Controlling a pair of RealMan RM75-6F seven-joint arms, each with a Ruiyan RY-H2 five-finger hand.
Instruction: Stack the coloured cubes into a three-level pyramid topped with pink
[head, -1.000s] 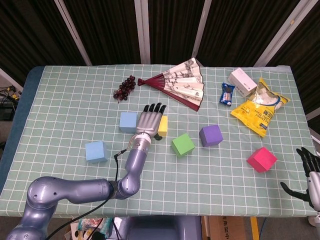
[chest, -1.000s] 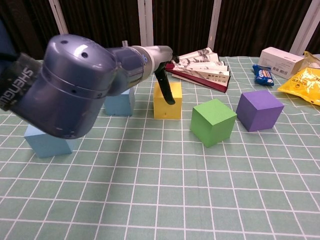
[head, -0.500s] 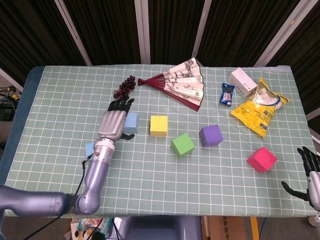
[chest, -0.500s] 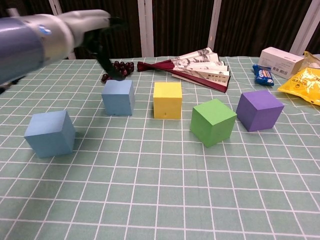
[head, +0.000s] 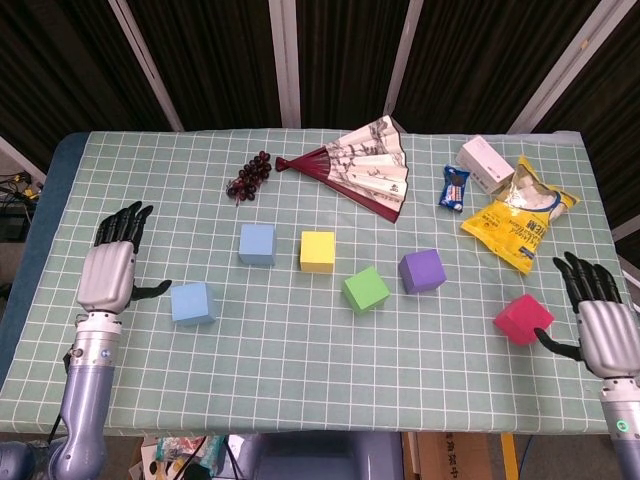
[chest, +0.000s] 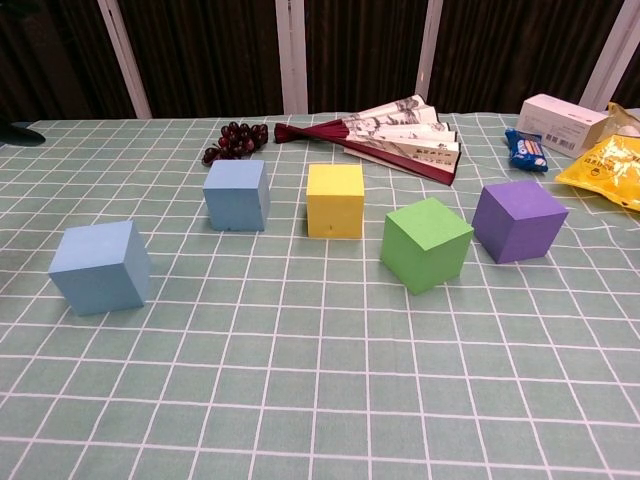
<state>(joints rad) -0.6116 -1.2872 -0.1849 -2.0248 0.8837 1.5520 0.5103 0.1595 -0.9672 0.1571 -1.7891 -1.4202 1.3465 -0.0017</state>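
No stacking had begun; all six cubes lay singly on the bench.

I held the left hand (head: 108, 272) empty with fingers spread at the frame's lower left, just beside the near blue cube (head: 191, 302). The right hand (head: 597, 325), likewise spread and empty, sat lower right beside the pink cube (head: 523, 318), which I judged reserved for the top. The far blue cube (head: 257, 243), yellow cube (head: 318, 251), green cube (head: 366, 289) and purple cube (head: 422, 270) formed a loose central row, suiting a base.

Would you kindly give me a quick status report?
Left hand and right hand open, holding nothing. Pink cube beside right hand, unstacked. Nothing blocking.
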